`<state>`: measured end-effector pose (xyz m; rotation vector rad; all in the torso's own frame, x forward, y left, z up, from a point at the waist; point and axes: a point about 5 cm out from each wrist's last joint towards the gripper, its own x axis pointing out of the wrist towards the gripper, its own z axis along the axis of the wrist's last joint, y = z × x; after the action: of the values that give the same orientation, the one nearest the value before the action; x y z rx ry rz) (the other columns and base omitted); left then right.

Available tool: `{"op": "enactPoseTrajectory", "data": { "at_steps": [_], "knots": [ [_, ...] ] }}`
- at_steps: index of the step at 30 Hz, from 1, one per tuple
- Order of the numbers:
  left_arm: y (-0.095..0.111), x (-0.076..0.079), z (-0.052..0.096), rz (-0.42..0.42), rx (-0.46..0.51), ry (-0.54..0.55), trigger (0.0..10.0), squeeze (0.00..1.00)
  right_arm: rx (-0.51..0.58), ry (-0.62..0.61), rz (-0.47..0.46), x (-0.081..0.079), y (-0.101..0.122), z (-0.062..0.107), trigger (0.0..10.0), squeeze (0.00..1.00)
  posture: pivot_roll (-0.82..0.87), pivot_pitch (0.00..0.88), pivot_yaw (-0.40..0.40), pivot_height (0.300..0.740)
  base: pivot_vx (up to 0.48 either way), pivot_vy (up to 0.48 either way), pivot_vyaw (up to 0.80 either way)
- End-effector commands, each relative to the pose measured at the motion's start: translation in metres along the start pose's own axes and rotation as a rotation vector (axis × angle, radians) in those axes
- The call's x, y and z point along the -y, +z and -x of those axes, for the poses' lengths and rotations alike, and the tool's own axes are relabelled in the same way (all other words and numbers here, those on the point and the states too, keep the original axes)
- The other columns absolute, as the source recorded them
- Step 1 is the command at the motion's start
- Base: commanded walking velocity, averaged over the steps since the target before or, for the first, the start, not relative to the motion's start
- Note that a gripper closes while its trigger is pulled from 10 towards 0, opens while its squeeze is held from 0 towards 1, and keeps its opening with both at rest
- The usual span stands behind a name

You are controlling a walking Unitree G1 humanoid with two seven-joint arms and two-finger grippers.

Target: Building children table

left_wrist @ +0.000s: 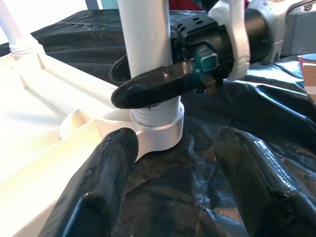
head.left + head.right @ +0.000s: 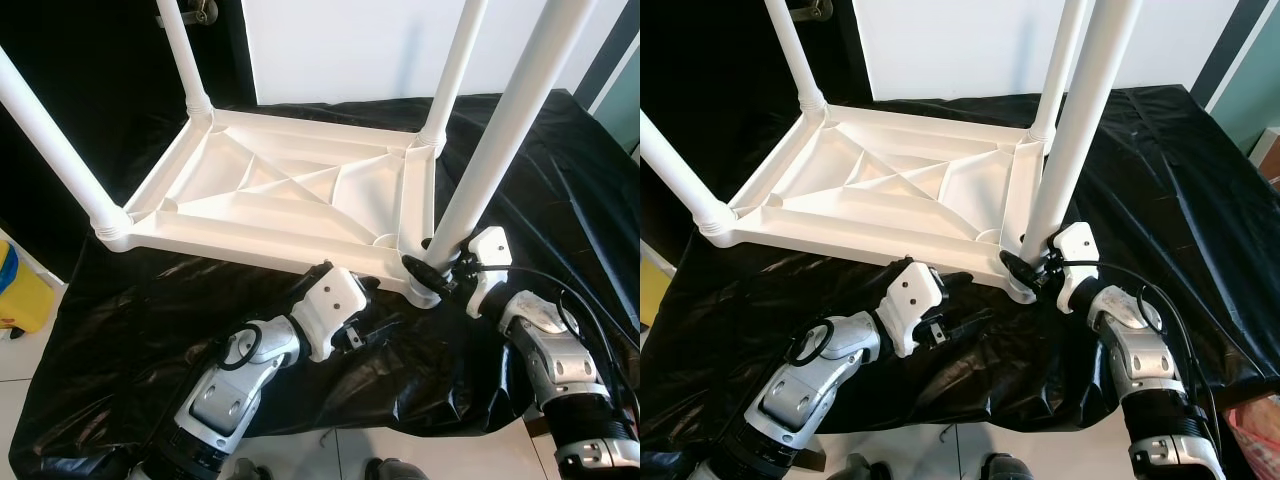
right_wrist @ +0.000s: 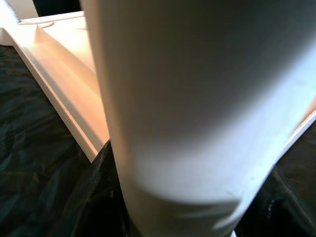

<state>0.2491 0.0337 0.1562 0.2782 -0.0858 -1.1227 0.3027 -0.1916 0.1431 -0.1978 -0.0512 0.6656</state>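
The right gripper holds the near white leg of the upside-down table. The left gripper waits wide open beside it.

White plastic children's table lying upside down on black sheeting, ribbed underside up, four white legs rising from corner sockets; near-right leg seated in its socket, slightly tilted.
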Motion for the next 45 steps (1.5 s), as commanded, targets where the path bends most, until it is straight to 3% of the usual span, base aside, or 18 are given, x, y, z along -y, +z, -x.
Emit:
{"op": "enactPoseTrajectory", "data": {
  "at_steps": [1, 6, 10, 15, 23, 32, 34, 36, 45],
  "knots": [
    [-0.002, -0.001, -0.001, -0.014, -0.011, 0.019, 10.0, 0.00, -0.026, -0.003, -0.037, -0.012, -0.009, 0.000, 10.0, 0.00, -0.11, 0.119, 0.036, 0.740, 0.000, 0.000, 0.00],
    [-0.003, 0.000, -0.002, -0.015, -0.013, 0.016, 10.0, 0.00, 0.005, -0.140, -0.072, -0.017, -0.008, 0.001, 10.0, 0.00, -0.11, 0.118, 0.037, 0.740, 0.000, 0.000, 0.00],
    [-0.003, 0.000, -0.002, -0.016, -0.013, 0.016, 10.0, 0.00, 0.008, -0.167, -0.078, -0.018, -0.008, 0.000, 10.0, 0.00, -0.11, 0.118, 0.037, 0.740, 0.000, 0.000, 0.00],
    [-0.002, 0.000, -0.002, -0.015, -0.013, 0.012, 10.0, 0.00, 0.009, -0.228, -0.073, -0.031, -0.007, 0.000, 10.0, 0.00, -0.12, 0.117, 0.043, 0.740, 0.000, 0.000, 0.00],
    [-0.003, -0.001, -0.001, -0.008, -0.017, 0.012, 10.0, 0.00, -0.044, -0.449, -0.106, -0.038, -0.012, 0.006, 10.0, 0.00, -0.12, 0.120, 0.047, 0.740, 0.000, 0.000, 0.00],
    [-0.003, 0.000, -0.002, -0.008, -0.017, 0.018, 10.0, 0.00, -0.124, -0.872, -0.198, -0.051, -0.020, 0.014, 10.0, 0.00, -0.12, 0.126, 0.036, 0.740, 0.000, 0.000, 0.00],
    [-0.003, 0.000, -0.002, -0.008, -0.017, 0.018, 10.0, 0.00, -0.124, -0.872, -0.198, -0.051, -0.020, 0.014, 10.0, 0.00, -0.12, 0.126, 0.036, 0.740, 0.000, 0.000, 0.00],
    [-0.003, 0.000, -0.002, -0.005, -0.017, 0.023, 10.0, 0.00, -0.129, -0.843, -0.203, -0.062, -0.019, 0.006, 10.0, 0.00, -0.12, 0.127, 0.033, 0.740, 0.000, 0.000, 0.00],
    [-0.003, 0.000, -0.002, -0.008, -0.014, 0.028, 10.0, 0.00, -0.108, -0.829, -0.178, -0.060, -0.012, 0.004, 10.0, 0.00, -0.11, 0.125, 0.026, 0.740, 0.000, 0.000, 0.00]
  ]
}}
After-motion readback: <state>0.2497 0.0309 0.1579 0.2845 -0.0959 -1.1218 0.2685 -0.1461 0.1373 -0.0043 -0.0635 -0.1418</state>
